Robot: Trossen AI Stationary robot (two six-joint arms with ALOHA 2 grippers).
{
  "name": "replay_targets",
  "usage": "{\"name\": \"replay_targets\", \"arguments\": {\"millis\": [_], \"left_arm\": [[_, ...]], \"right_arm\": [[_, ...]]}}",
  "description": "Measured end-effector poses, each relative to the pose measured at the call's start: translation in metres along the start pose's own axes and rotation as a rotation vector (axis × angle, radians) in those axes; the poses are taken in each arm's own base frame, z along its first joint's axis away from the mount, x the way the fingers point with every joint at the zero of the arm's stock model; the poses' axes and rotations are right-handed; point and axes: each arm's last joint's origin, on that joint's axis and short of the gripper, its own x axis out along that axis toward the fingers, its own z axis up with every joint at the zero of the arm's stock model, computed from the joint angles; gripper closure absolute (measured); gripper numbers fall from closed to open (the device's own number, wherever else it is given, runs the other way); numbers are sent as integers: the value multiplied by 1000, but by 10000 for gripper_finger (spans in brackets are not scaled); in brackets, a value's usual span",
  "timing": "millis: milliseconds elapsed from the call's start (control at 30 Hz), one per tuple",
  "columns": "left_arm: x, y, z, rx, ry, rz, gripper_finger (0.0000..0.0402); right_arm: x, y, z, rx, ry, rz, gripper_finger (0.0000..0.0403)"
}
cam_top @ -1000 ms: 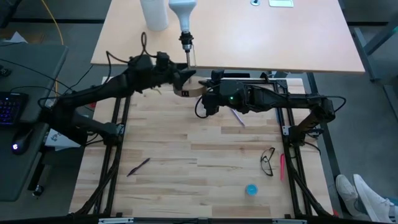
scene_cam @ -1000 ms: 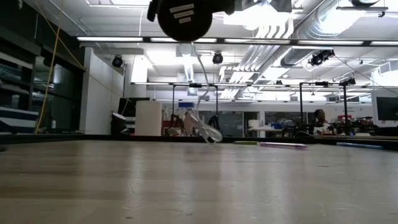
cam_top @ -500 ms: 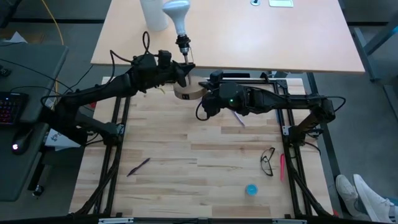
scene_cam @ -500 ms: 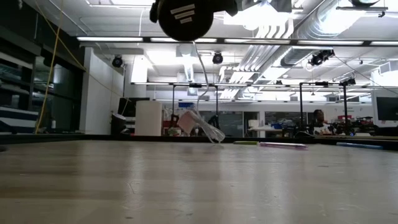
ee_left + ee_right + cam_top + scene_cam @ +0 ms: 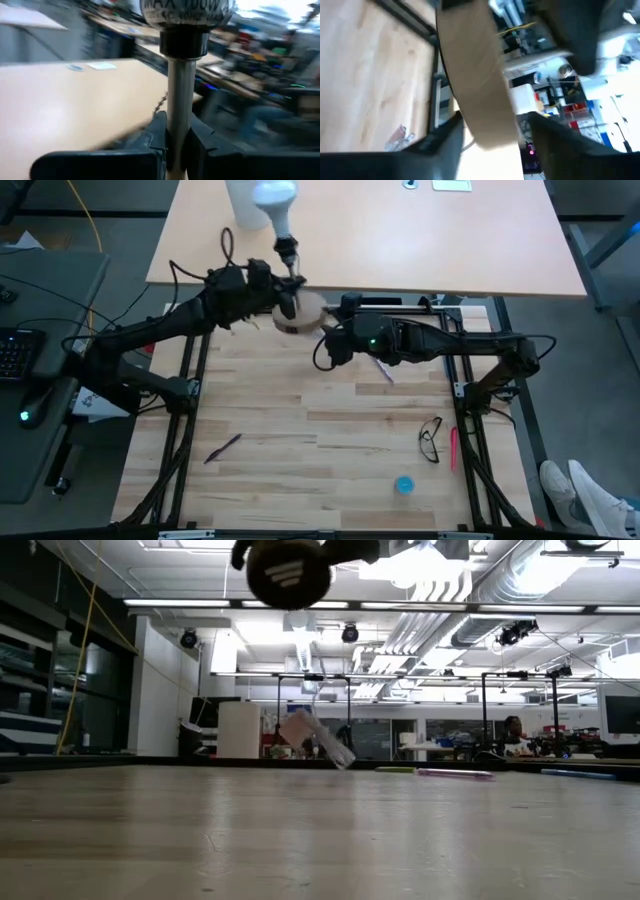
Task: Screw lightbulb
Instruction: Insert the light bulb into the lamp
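Observation:
A lamp hangs tipped over the table's far edge, above the table top. It has a round wooden disc (image 5: 302, 310), a thin grey post (image 5: 178, 95) and a black socket (image 5: 287, 248). The white lightbulb (image 5: 274, 200) sits at the socket's end and points away past the far edge. The low view shows the disc's dark underside (image 5: 287, 572) high up. My left gripper (image 5: 286, 296) is shut on the post. My right gripper (image 5: 322, 332) is open, with one finger on each side of the disc's rim (image 5: 476, 90). My left gripper pinches the grey post (image 5: 178, 131) between its two fingers (image 5: 159, 134), a little below the black socket. The fingers lie across the post and come from the table's left. The lamp is lifted clear and tipped, its bulb end toward the far side.
A tall white cylinder (image 5: 246, 204) stands on the tan table (image 5: 450, 240) beyond the far edge, right beside the bulb. On the wooden table lie glasses (image 5: 429, 439), a pink pen (image 5: 453, 448), a blue cap (image 5: 403, 484) and a black pen (image 5: 223, 448).
The lamp has swung toward the table's left, its bulb end moving farthest. The disc has turned so that more of its pale top face shows from above. My left gripper has gone a little toward the far edge with the post.

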Motion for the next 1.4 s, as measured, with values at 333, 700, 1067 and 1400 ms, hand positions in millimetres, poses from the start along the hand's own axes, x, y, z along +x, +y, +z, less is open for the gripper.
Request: {"name": "replay_targets", "arguments": {"millis": [333, 700, 1067, 1400], "left_arm": [[0, 11, -5, 150, 15, 102, 380], [-4, -2, -122, -72, -22, -18, 380], [-40, -19, -218, -6, 95, 108, 380], [-33, -42, -283, 60, 79, 49, 380]], "right_arm": [[-24, -1, -11, 147, 116, 46, 83], [-96, -50, -50, 642, 148, 34, 81], [-128, -75, -63, 847, 111, -145, 80], [-120, -75, -56, 798, 97, -170, 80]]}}
